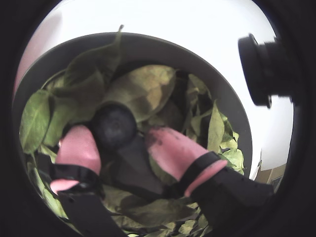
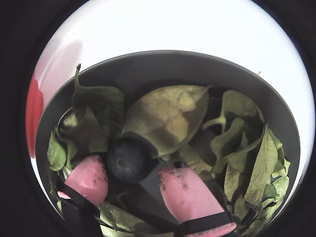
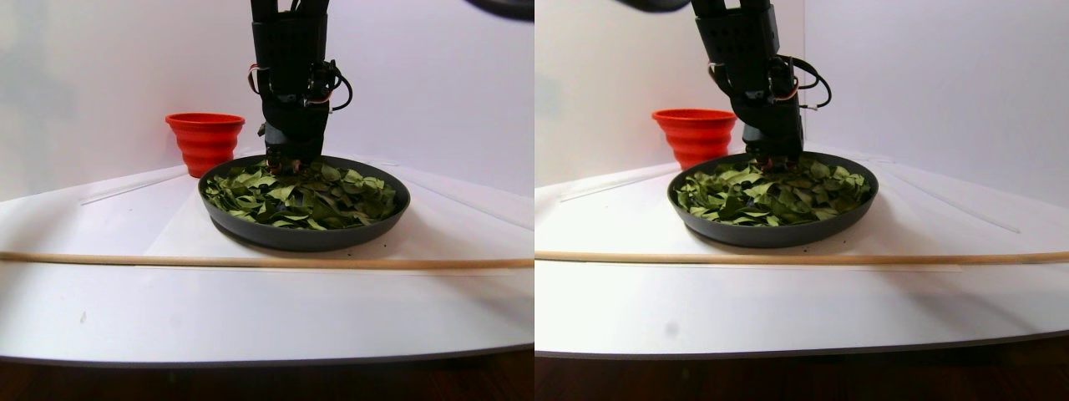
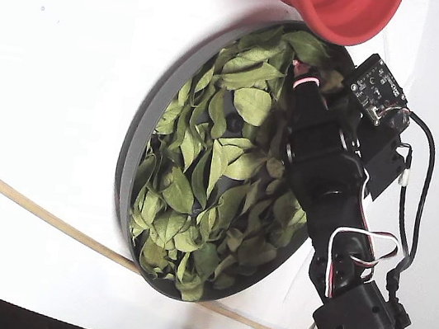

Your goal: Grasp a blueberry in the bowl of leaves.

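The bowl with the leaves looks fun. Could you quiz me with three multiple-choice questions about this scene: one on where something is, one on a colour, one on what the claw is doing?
1. Where is the blueberry?
A. in the red cup
B. between the pink fingertips, on the leaves
C. on the white table outside the bowl

2. What colour is the cup behind the bowl?
A. blue
B. yellow
C. red-orange

3. What state is the gripper in?
A. open, straddling the berry
B. shut flat with nothing near it
C. raised high above the bowl

Answers: 1 B, both wrist views show the berry between the tips; 2 C, the stereo pair view shows it red-orange; 3 A, the fingertips stand apart on either side of the berry.
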Tool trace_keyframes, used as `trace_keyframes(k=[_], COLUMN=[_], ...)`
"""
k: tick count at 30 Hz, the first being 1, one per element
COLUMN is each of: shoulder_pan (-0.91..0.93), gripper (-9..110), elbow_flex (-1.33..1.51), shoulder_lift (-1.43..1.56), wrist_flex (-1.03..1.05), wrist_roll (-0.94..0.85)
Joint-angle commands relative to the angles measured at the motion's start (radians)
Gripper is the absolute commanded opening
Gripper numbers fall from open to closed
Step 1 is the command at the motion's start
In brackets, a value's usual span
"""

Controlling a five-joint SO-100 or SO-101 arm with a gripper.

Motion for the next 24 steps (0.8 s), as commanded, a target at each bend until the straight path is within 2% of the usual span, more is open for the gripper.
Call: trace_keyframes(k=[1,24], shoulder_pan=[0.002,0.002], gripper=[20,17], elbow_flex=[-0.072,-0.117], shoulder_lift=[0.025,-0.031], wrist_flex=[0.003,0.012], wrist_roll=[0.002,0.005])
